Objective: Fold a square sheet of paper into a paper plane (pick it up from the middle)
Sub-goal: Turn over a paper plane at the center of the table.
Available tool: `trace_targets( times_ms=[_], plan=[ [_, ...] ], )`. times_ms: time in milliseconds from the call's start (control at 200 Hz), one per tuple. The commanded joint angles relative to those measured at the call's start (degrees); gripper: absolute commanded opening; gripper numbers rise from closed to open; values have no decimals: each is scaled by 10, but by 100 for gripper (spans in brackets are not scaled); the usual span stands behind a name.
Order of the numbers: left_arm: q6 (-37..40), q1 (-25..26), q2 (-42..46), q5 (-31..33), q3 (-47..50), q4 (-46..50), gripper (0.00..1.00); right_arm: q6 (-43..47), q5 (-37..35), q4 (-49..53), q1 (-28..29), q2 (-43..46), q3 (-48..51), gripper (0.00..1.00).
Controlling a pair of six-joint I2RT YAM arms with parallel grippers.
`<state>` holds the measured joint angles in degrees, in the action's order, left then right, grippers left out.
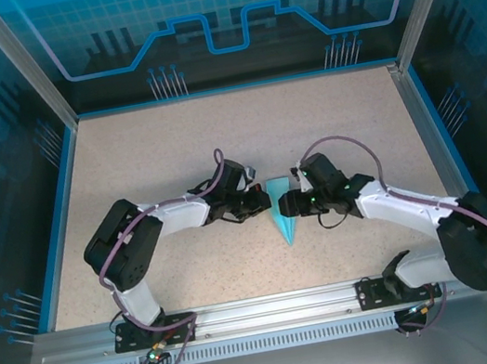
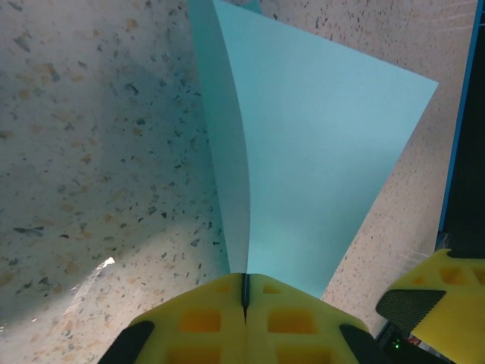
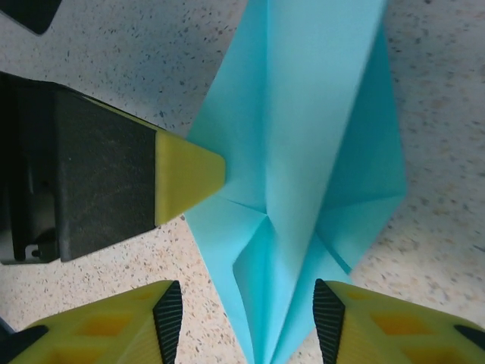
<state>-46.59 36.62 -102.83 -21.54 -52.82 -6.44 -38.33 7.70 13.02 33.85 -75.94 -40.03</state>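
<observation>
The paper plane [image 1: 282, 215] lies at the middle of the table [image 1: 171, 147], between the two arms. It is already a narrow cyan dart. Its long axis runs from far to near, with the broad end away from the arm bases and the point towards them.

Left gripper [image 1: 258, 202]: set against the plane's left side. In the left wrist view its yellow fingers are pressed together with the paper's edge caught in the seam between them [image 2: 244, 292] — clamped on the plane. From that pinch a flap rises and curves away, lifted off the table.

Right gripper [image 1: 291, 203]: set against the plane's right side, directly across from the left one. In the right wrist view its fingers stand apart, one on each side of the narrowing body [image 3: 250, 315]. I cannot tell whether either pad touches the paper. The left gripper's tip [image 3: 189, 174] meets the paper's left edge in that same view.

Assessment: both grippers are about equally near, but only the left one has hold. The governing relation is that the plane's axis lies crosswise between the two opposed grippers — any pull or fold by the left one goes across the centre crease towards the right one. The folding looks well advanced. The right gripper would probably need to close or press down to steady the body before the raised flap is creased.
</observation>
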Motion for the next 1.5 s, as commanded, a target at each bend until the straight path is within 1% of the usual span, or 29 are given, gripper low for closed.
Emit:
trace_targets(
  times_ms=[0,240,425,570,675,800,870,945,1025,1260,1391,1496],
  plan=[
    [-7,-7,-4,-6,17,-22,0,0,-17,-9,11,-28,-28,51],
    [-14,-13,-2,3,37,-30,0,6,-39,9,18,-77,-51,55],
    [-16,-14,-3,4,40,-33,0,14,-28,18,24,-103,-64,57],
    [-16,-14,-4,5,40,-32,0,17,-19,21,33,-112,-64,56],
    [-16,-14,-4,7,40,-30,0,11,-38,34,37,-97,-62,56],
    [-16,-15,-5,6,39,-29,0,4,-65,45,37,-46,-54,57],
    [-16,-14,-5,7,39,-28,0,11,-59,41,37,-21,-52,58],
    [-16,-14,-6,6,39,-28,0,20,-42,37,39,-15,-54,59],
    [-15,-15,-7,6,38,-27,0,25,-28,34,40,-31,-60,59],
    [-16,-15,-10,6,39,-25,0,33,-32,33,41,-96,-82,60],
    [-16,-15,-10,9,40,-24,0,38,-43,40,41,-117,-89,62],
    [-18,-15,-11,10,40,-24,0,37,-31,38,41,-126,-84,63]
  ],
)
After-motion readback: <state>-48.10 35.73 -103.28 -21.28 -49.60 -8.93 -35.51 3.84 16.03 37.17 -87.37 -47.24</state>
